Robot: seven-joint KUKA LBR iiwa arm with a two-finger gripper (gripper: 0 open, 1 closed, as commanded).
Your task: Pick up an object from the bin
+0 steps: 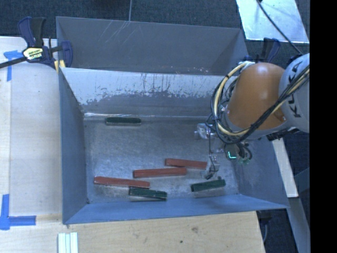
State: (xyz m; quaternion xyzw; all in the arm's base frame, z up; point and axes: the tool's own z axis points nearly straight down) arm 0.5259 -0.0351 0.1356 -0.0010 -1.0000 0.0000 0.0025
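1. Gripper (212, 167) hangs low in the bin (73, 157), just behind the dk green bar (208, 185).
2. Can't tell if the tool is spread or pressed together; nothing visibly pinched.
3. Red-brown bar (185, 163) lies just behind-left of the dk green bar, its right end by the gripper; possibly touching, view too poor to say.
4. Other bars lie further left of the dk green bar.
5. Progress: early, I'd judge. All bars flat on the floor, none lifted. Left to do: grip one, raise it out.

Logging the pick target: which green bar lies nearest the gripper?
The front-right green bar, just below the gripper; the other two lie farther left, one at the front, one by the back wall.
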